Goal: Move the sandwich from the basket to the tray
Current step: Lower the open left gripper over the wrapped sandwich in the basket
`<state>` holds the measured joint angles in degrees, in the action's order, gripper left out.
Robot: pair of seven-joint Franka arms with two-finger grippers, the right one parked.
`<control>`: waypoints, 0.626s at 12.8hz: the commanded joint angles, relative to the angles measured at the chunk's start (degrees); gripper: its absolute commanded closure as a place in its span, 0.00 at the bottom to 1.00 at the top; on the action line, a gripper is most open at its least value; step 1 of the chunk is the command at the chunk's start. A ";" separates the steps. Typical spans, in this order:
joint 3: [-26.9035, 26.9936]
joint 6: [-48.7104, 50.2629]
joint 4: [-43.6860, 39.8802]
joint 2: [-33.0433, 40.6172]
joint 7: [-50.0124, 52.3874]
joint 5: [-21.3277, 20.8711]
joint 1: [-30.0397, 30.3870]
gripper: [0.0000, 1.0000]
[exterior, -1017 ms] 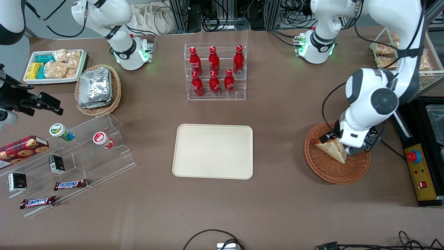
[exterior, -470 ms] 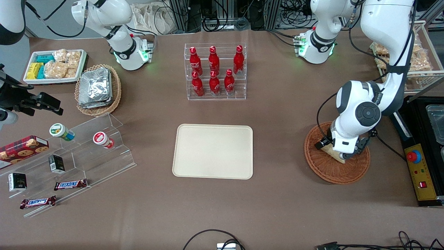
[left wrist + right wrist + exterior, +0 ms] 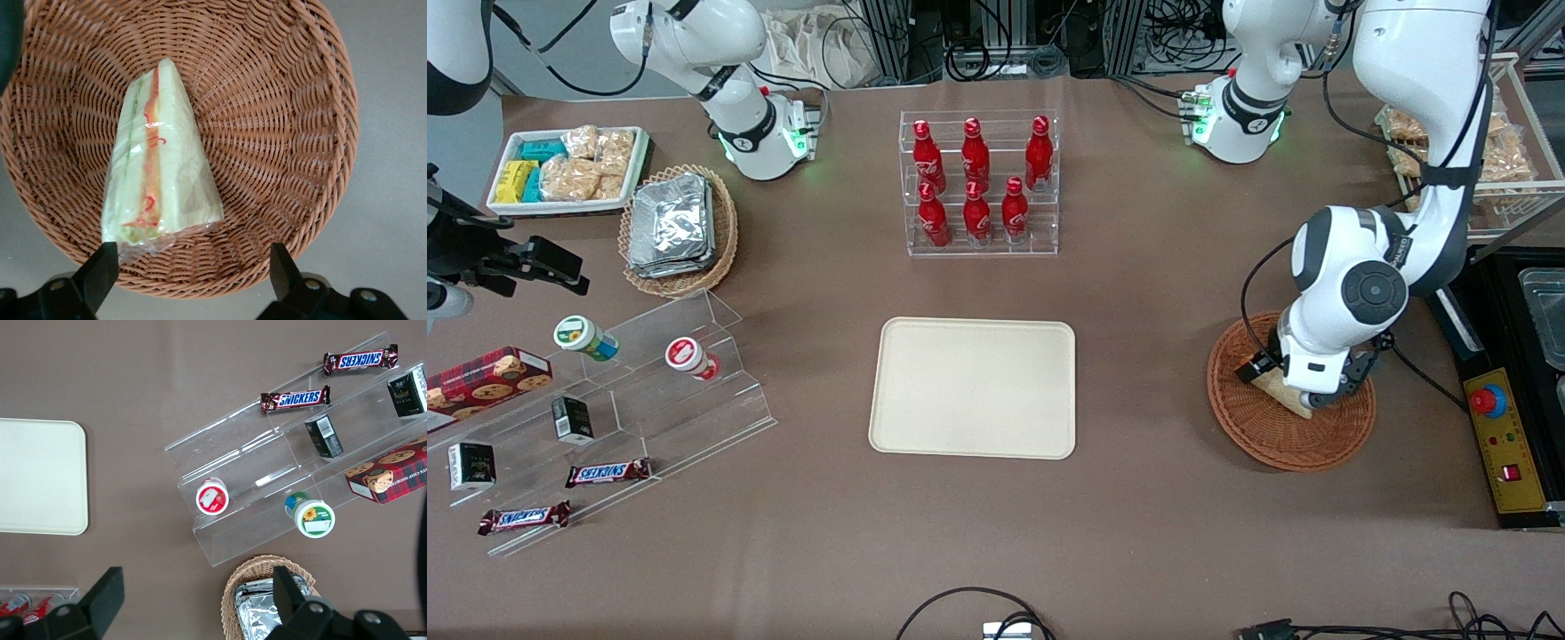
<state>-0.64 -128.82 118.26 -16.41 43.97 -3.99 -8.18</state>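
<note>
Sandwich lies wrapped in wicker basket; soft, light, film likely slippery; gripper hovers above, fingers wide apart, empty; grasp gently across bread faces; tray well apart.

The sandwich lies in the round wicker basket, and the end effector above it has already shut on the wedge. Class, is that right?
Not quite. The end effector is open: the left wrist view shows its fingers spread apart, neither gripping the sandwich. The sandwich does lie in the basket.
</note>
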 commanded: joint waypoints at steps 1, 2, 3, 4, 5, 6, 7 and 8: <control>0.47 2.69 -0.23 1.73 1.30 -2.16 -0.25 0.00; 0.47 2.69 -0.14 1.65 1.39 -2.16 -0.25 0.00; 0.47 2.52 0.21 1.56 1.39 -2.34 -0.25 0.00; 0.55 2.17 0.39 1.30 1.39 -3.04 -0.25 0.00; 1.16 0.60 0.74 0.25 1.56 -3.57 -0.25 0.00; 2.04 -2.20 1.52 -0.63 1.65 -3.66 -0.25 0.00; 2.57 -5.10 2.84 -1.34 1.65 -3.75 -0.25 0.00; 3.62 -7.56 3.81 -1.69 1.65 -3.75 -0.25 0.00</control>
<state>1.36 -131.96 119.98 -17.27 44.38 -6.57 -8.12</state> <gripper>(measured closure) 0.000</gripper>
